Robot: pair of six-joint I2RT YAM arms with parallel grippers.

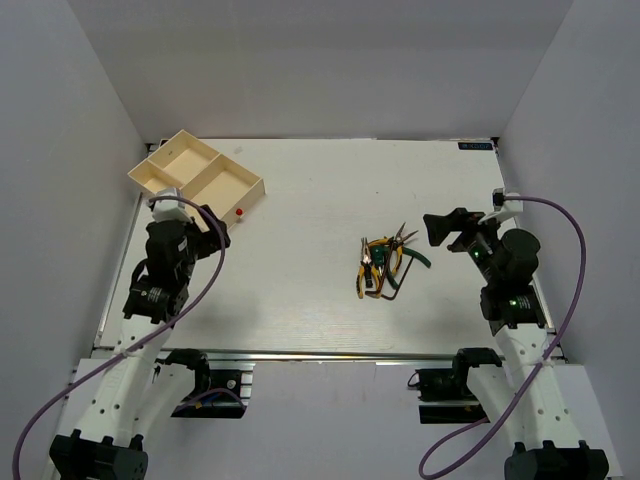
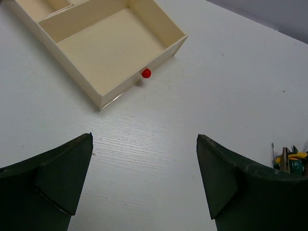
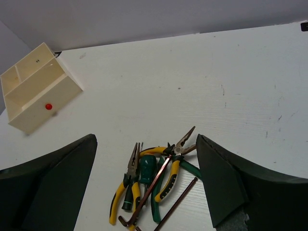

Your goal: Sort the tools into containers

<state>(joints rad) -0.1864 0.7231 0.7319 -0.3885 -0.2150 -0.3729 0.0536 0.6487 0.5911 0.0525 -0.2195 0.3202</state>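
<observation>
The tools lie in one pile on the white table (image 1: 382, 265). In the right wrist view I see two yellow-handled pliers (image 3: 126, 185) (image 3: 175, 161), green-handled pliers (image 3: 156, 209), a green-handled screwdriver (image 3: 147, 168) and two dark hex keys (image 3: 149, 192) (image 3: 175, 207). The cream tray (image 1: 195, 172) sits at the far left with bare compartments (image 2: 67, 60). My left gripper (image 1: 212, 228) (image 2: 144, 178) is open and empty, near the tray's front corner. My right gripper (image 1: 447, 228) (image 3: 146, 159) is open and empty, to the right of the pile and above it.
A tiny red knob (image 1: 241, 213) (image 2: 146, 73) is fixed to the tray's near wall. White walls close in the table on three sides. The tray also shows far left in the right wrist view (image 3: 29, 113).
</observation>
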